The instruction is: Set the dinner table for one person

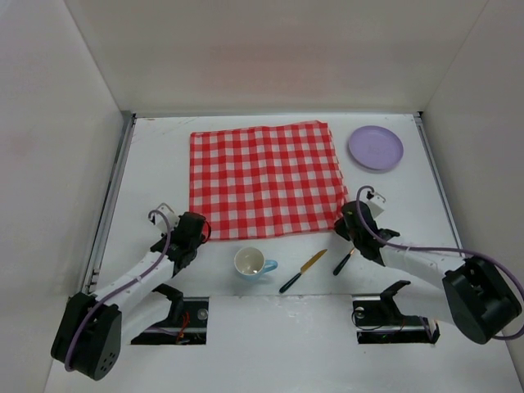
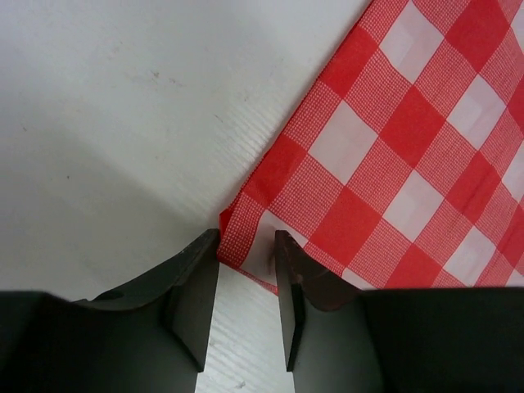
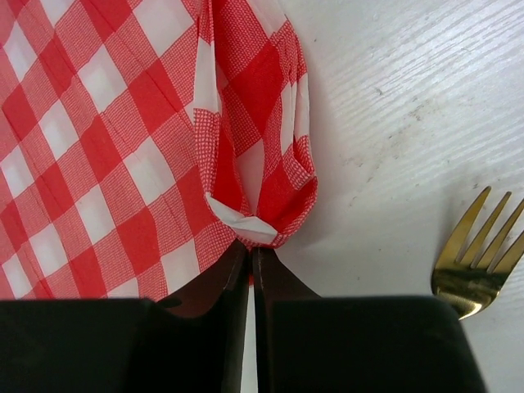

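Red checked cloth (image 3: 123, 164) is bunched at one corner, clamped in your right end effector (image 3: 252, 260). Your left end effector (image 2: 246, 266) stands apart, astride the other near corner. Under both lies the white bench (image 1: 164, 155), side rails (image 1: 109, 205) running straight ahead; long axis unclear.
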`<state>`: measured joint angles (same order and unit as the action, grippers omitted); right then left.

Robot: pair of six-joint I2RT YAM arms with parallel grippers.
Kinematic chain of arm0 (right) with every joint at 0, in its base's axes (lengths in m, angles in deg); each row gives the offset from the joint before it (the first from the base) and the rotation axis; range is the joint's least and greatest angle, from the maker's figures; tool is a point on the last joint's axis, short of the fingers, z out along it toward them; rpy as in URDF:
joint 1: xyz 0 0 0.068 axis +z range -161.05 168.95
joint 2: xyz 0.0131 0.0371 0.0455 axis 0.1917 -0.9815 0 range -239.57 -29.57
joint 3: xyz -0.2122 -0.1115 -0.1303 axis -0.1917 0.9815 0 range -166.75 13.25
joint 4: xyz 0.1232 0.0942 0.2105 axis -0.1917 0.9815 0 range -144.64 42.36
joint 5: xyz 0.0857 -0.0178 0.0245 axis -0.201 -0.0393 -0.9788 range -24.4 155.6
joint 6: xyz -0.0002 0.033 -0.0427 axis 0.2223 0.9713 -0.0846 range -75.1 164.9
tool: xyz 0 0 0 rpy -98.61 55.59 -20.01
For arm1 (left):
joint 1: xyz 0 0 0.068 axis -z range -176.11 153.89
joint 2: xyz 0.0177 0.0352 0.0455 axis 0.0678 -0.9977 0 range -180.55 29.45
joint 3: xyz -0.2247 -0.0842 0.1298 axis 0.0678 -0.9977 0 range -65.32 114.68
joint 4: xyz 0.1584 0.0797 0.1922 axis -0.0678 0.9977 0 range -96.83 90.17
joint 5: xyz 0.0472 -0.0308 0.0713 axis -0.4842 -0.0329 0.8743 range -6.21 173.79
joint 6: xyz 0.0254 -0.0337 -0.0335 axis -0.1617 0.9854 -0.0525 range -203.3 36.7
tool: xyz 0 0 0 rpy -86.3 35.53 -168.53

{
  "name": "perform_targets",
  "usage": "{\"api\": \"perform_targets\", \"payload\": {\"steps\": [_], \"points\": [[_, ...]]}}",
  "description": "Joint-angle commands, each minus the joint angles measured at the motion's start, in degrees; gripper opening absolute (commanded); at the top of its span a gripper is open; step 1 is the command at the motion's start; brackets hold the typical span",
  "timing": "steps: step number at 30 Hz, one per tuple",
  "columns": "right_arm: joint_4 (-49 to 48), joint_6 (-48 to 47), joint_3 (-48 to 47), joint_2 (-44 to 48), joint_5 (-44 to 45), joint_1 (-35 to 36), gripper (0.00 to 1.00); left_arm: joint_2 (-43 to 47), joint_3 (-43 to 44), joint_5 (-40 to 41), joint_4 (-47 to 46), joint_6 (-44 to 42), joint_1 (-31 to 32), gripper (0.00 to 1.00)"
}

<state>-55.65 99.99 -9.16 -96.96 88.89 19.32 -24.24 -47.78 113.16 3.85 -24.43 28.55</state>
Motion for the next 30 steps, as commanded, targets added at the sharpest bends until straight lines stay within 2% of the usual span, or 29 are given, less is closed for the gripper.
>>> {"api": "perform_targets", "payload": {"steps": [1, 6, 12, 14, 15, 16, 18, 19, 22, 25, 30], "points": [[0.57, 1.42, -0.18, 3.05, 0.97, 1.57, 0.1, -1.41, -1.89, -0.53, -6.17, -0.95, -2.81, 0.26], [1.89, 2.56, 1.85, 6.48, 0.53, 2.72, 0.1, -4.84, -0.94, -1.5, -15.15, -4.29, -6.43, 0.15], [3.74, 3.62, 3.43, 9.56, 0.79, 4.04, 0.11, -6.78, 0.74, -1.5, -15.6, -4.91, -5.73, 0.14], [4.27, 3.71, 3.78, 10.61, 0.88, 4.04, 0.14, -5.9, -0.13, -1.15, -15.25, -4.82, -5.03, 0.15], [4.44, 3.53, 3.96, 11.31, 0.88, 3.78, 0.2, -5.38, -0.57, -1.15, -15.25, -4.82, -4.85, 0.15], [4.62, 3.27, 4.04, 12.02, 0.88, 3.51, 0.3, -4.33, -1.1, -1.15, -14.73, -4.82, -4.85, 0.18], [5.49, 1.52, 3.35, 13.86, 0.79, 2.9, 0.47, -0.47, -1.72, -1.24, -12.89, -5.34, -4.94, 0.28], [6.46, 0.29, 2.47, 14.83, 0.62, 2.37, 0.51, 1.64, -1.81, -1.15, -12.0, -6.04, -4.76, 0.32], [9.71, -2.52, -0.95, 18.08, 0.18, 0.79, 0.58, 12.0, -1.02, 1.12, -8.05, -9.9, -3.62, 0.42], [10.6, -5.34, -4.64, 20.11, -1.13, -3.33, 0.59, 18.69, 1.44, 4.72, -4.36, -12.28, -1.08, 0.44], [5.34, -8.15, -11.15, 12.93, -5.7, -14.57, 0.59, 21.61, 1.97, 7.89, -8.72, -14.13, 6.82, 0.44]]}}
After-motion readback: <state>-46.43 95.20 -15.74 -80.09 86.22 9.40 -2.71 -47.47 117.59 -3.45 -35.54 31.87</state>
